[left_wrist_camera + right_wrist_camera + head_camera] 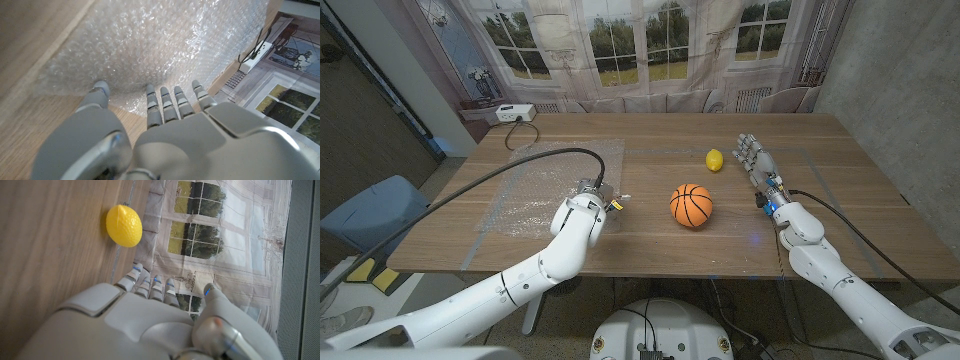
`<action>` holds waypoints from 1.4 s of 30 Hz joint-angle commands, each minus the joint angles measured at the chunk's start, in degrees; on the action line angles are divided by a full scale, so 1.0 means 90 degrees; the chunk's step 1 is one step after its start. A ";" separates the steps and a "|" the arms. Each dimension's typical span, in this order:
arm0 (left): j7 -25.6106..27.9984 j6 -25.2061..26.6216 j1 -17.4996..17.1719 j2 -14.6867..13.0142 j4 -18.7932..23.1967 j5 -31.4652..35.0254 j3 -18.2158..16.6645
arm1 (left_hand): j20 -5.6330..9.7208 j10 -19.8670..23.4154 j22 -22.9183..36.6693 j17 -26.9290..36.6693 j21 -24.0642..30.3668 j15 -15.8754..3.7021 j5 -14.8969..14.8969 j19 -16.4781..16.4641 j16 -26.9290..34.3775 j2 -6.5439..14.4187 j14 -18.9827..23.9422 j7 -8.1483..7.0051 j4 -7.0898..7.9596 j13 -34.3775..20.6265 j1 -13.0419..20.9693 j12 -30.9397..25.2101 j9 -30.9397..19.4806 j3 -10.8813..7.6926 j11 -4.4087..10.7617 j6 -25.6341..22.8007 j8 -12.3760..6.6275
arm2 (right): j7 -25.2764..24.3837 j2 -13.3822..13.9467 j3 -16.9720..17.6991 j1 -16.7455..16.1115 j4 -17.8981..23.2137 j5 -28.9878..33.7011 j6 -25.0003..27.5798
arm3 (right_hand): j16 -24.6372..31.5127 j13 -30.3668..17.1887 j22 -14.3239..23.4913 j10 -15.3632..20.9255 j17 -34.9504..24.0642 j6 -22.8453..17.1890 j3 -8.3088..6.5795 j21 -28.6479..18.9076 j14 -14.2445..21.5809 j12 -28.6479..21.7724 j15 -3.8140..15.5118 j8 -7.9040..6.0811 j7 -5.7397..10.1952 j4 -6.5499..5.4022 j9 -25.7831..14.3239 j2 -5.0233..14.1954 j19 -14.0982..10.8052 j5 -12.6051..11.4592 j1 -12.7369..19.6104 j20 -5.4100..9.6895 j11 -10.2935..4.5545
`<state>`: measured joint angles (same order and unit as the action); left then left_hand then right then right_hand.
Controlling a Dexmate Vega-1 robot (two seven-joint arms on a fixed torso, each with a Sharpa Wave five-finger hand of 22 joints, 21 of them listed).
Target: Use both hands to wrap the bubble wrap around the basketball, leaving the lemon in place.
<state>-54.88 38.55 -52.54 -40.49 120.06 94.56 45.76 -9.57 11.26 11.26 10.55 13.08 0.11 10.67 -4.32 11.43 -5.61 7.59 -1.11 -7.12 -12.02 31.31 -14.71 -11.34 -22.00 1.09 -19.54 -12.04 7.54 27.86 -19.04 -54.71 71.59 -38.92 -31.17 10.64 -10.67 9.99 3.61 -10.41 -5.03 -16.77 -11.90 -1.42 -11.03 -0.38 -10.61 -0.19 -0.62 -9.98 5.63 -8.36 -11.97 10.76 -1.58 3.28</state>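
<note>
Lying flat toward the counter's (840, 190) left edge, the bubble wrap (545, 185) looks light, limp and slippery, best pinched at its near border. Left robot hand (165, 107) hovers there, fingers spread, empty. Basketball (691, 205) sits mid-counter; lemon (714, 159) behind it. Right robot hand (752, 155) waits spread, empty. No containers visible.

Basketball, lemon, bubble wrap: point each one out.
basketball (691, 205), head view, middle of the ball.
lemon (124, 226), right wrist view, middle of the fruit.
bubble wrap (165, 45), left wrist view, middle of the sheet.
</note>
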 commanded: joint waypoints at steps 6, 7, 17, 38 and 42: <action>0.1870 -0.0319 -0.0863 0.0563 -0.0610 0.1208 -0.0522 | 0.0233 0.1927 0.0089 0.0002 0.0418 -0.0773 -0.0012 -0.1005 0.0271 0.0803 0.1606 0.0108 -0.0344 -0.0041 0.1918 -0.0324 -0.0103 -0.0418 0.0710 -0.3214 -0.1185 | -0.0293 -0.0139 0.0034 -0.0096 -0.0029 0.0123 -0.0172 | 0.0057 -0.0015 0.0028 0.0081 0.0001 -0.0079 -0.0021 -0.0012 0.0062 -0.0044 0.0003 -0.0042 0.0013 0.0029 -0.0034 -0.0016 -0.0077 -0.0030 -0.0030 -0.0011 -0.0010; 0.1934 -0.0323 -0.0885 0.0598 -0.0630 0.1146 -0.0565 | 0.0224 0.2085 0.0093 0.0006 0.0432 -0.0792 0.0005 -0.1026 0.0271 0.0873 0.1652 0.0145 -0.0339 -0.0043 0.2074 -0.0344 -0.0118 -0.0443 0.0771 -0.3454 -0.1287 | -0.0325 -0.0136 0.0031 -0.0102 -0.0013 0.0148 -0.0173 | 0.0057 -0.0015 0.0028 0.0082 0.0001 -0.0082 -0.0020 -0.0012 0.0063 -0.0044 0.0003 -0.0043 0.0011 0.0029 -0.0034 -0.0016 -0.0078 -0.0030 -0.0031 -0.0011 -0.0009; 0.3167 -0.0065 -0.1112 0.0729 -0.0860 0.0898 -0.0795 | 0.0337 0.2570 0.0115 0.0029 0.0583 -0.0929 0.0116 -0.1276 0.0380 0.1194 0.2113 0.0140 -0.0355 -0.0098 0.2928 -0.0371 -0.0390 -0.0585 0.0797 -0.4003 -0.1746 | -0.0579 -0.0118 -0.0022 -0.0102 0.0163 0.0338 -0.0063 | 0.0054 -0.0015 0.0028 0.0079 0.0001 -0.0085 -0.0016 -0.0008 0.0072 -0.0039 -0.0005 -0.0038 0.0013 0.0032 -0.0035 -0.0022 -0.0079 -0.0030 -0.0039 -0.0021 -0.0003; 0.5465 -0.0544 -0.1308 0.0172 0.0265 -0.4067 -0.2059 | 0.0379 0.2715 0.0128 0.0064 0.0654 -0.0855 0.0111 -0.1338 0.0372 0.1276 0.2090 0.0202 -0.0277 -0.0168 0.3051 -0.0349 -0.0613 -0.0436 0.0790 -0.3981 -0.1966 | -0.0915 -0.0050 -0.0189 0.0128 0.0453 0.0731 0.0251 | 0.0038 -0.0014 0.0029 0.0076 0.0003 -0.0100 -0.0014 0.0008 0.0062 -0.0031 -0.0003 -0.0033 0.0011 0.0048 -0.0035 -0.0031 -0.0057 -0.0032 -0.0041 -0.0025 -0.0012; 0.5545 -0.0801 -0.1219 -0.0103 0.0375 -0.4734 -0.2168 | 0.0381 0.2652 0.0129 0.0065 0.0651 -0.0842 0.0110 -0.1315 0.0345 0.1283 0.2028 0.0201 -0.0272 -0.0177 0.3067 -0.0311 -0.0648 -0.0411 0.0770 -0.3965 -0.1995 | -0.0942 -0.0064 -0.0204 0.0161 0.0445 0.0767 0.0245 | 0.0035 -0.0014 0.0029 0.0066 0.0004 -0.0098 -0.0015 0.0013 0.0062 -0.0026 -0.0005 -0.0031 0.0011 0.0051 -0.0035 -0.0031 -0.0049 -0.0033 -0.0040 -0.0021 -0.0010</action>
<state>-9.52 35.98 -64.24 -36.78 119.70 72.61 30.25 -6.34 35.34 12.13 11.08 18.66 -2.66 11.29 -16.07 14.80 5.93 26.30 0.33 -9.71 -13.46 58.26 -17.65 -16.07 -26.03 8.35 -55.10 -29.51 -0.10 27.48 -20.30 -54.26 75.35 -33.19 -29.40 10.64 -10.68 9.99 3.92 -10.41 -5.43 -16.77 -11.90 -1.03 -11.03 -0.40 -10.61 -0.20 -0.62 -9.98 5.40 -8.57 -11.97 10.54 -1.78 2.96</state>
